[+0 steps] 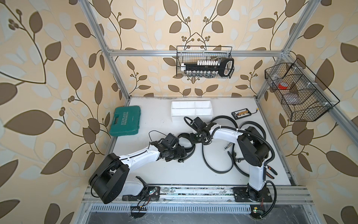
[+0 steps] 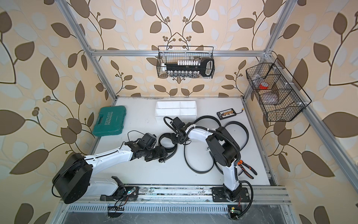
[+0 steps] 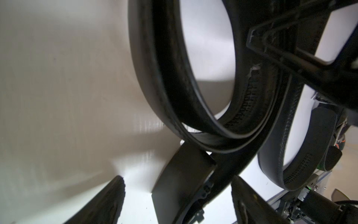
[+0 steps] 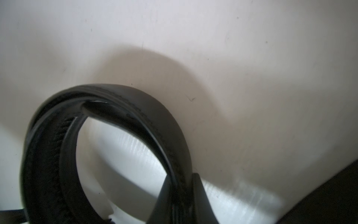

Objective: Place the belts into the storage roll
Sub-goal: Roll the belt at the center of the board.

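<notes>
At the back of the white counter (image 1: 155, 174) the white tray (image 1: 191, 110) is sitting. It is a shallow plastic rectangle split by thin walls into compartments, and only its pale floor is showing inside. A black wire basket (image 1: 180, 58) is hanging from the back rail and holding a black rack of white and metal sockets (image 1: 207, 63). A second wire basket (image 1: 310, 108) on the side rail is holding a red roll (image 1: 282, 85). The green case (image 1: 125, 121), hard plastic with a moulded handle, is lying closed near the counter's left edge.

The belts are all lying on the counter, outside the tray. The coiled belt (image 1: 183, 136), a smooth black strap wound into loose loops, is standing on edge between the two arms, in front of the tray. The right pincer (image 4: 178, 203) is clamping one loop of it. In the right wrist view its two fingers are pressing the strap from either side, and the ribbed inner face of the belt is curving away from them. The left pincer (image 3: 178, 205) is standing wide apart and gripping nothing. In the left wrist view its dark fingers (image 3: 108, 203) are flanking the strap and a flat black buckle (image 3: 184, 174) without clearly touching them. The loose belts (image 1: 204, 161) are sprawling in broad curves around the right arm, and a metal buckle (image 1: 227, 146) is glinting among them.
</notes>
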You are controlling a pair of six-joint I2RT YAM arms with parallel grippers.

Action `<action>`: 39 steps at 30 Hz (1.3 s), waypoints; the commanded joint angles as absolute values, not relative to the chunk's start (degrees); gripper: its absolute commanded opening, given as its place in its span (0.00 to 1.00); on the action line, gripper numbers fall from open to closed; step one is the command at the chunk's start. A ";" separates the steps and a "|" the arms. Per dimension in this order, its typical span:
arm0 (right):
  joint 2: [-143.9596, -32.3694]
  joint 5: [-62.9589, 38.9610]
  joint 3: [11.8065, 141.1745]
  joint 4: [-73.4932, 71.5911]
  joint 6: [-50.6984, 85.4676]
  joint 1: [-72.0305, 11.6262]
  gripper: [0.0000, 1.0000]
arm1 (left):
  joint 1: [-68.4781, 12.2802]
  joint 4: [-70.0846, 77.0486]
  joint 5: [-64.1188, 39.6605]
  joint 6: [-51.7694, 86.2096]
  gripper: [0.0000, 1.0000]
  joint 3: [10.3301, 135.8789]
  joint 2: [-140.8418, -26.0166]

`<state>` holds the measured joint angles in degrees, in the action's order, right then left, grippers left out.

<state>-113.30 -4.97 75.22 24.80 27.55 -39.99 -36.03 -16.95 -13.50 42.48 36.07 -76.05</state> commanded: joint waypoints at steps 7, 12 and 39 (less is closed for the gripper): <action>-112.19 -5.65 72.78 26.24 26.86 -39.74 0.00 | -36.21 -16.05 -11.76 41.96 0.80 37.33 -79.73; -112.15 -6.16 72.26 25.61 26.85 -39.81 0.00 | -36.21 -17.94 -10.20 39.42 0.67 39.04 -81.67; -111.62 -0.02 75.16 35.04 21.52 -45.51 0.00 | -24.59 -30.84 0.51 30.09 0.01 57.13 -93.53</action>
<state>-112.03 0.01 76.53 31.77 22.83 -45.47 -25.54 -31.64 -3.51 30.55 53.60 -92.23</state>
